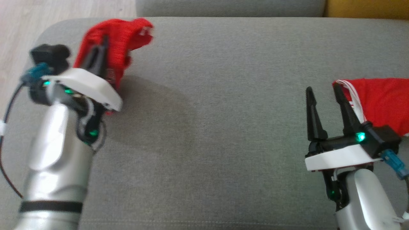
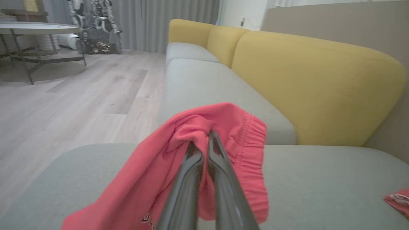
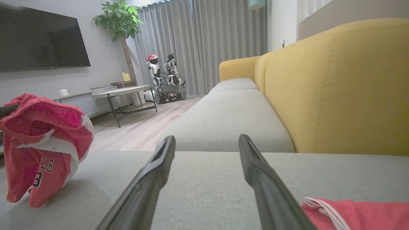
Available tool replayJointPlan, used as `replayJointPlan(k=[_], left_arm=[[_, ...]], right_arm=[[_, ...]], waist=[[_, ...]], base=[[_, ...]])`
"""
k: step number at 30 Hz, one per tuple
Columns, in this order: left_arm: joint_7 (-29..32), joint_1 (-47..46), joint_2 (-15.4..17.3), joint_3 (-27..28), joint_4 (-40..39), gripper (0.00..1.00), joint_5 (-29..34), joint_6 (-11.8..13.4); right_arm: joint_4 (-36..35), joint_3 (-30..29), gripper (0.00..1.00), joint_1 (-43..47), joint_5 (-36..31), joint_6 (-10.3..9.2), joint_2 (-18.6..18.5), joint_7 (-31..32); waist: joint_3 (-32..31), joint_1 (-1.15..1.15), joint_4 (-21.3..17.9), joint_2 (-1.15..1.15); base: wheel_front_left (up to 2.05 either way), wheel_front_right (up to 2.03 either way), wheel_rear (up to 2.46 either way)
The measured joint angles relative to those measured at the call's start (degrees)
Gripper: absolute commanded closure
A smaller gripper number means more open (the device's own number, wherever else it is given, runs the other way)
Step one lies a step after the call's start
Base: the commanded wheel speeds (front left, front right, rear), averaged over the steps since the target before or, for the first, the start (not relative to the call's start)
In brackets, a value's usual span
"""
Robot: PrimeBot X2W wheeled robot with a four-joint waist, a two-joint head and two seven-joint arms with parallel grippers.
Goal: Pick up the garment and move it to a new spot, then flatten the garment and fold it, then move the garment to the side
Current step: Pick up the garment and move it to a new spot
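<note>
Left gripper [image 2: 202,139] is clenched on a bunched fold of the red shorts [image 1: 118,35], holding them up over the far left corner of the grey cushion [image 1: 217,111]; can't tell if the hem touches it. Right gripper [image 1: 322,88] has its fingers spread with nothing between them, just beside a second red garment [image 1: 383,99] at the cushion's right edge. Risks, as I read it: the pinch is narrow, so the cloth may slip and, this near the corner, land on the floor [image 1: 19,19]. The spread fingers could also snag the wrong piece. Count: two red garments, two grippers, one cushion.
</note>
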Motion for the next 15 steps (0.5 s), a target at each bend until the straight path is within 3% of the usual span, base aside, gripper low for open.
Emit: replayJointPlan(k=[4, 7, 15], left_arm=[[4.8, 3.9, -2.1, -3.0, -9.9, 1.0, -0.5, 0.1], [8.8, 7.6, -5.5, -7.3, -17.5, 1.0, -1.5, 0.7], [8.4, 10.9, -7.1, -16.2, -20.6, 1.0, -1.9, 5.7]], right_arm=[[0.2, -1.0, 0.0, -0.2, 1.0, -0.01, 0.0, -0.5], [0.7, -0.8, 0.0, -0.3, 1.5, -0.01, 0.0, -1.0], [1.5, 1.4, 0.0, -1.8, 2.5, 0.0, 0.0, -1.5]], waist=[[-0.5, 0.0, -1.3, 0.0], [-0.8, 0.0, -3.0, 0.0], [-0.4, 0.0, -7.8, 0.0]], base=[[0.0, 0.0, 0.0], [0.0, 0.0, 0.0], [0.0, 0.0, 0.0]])
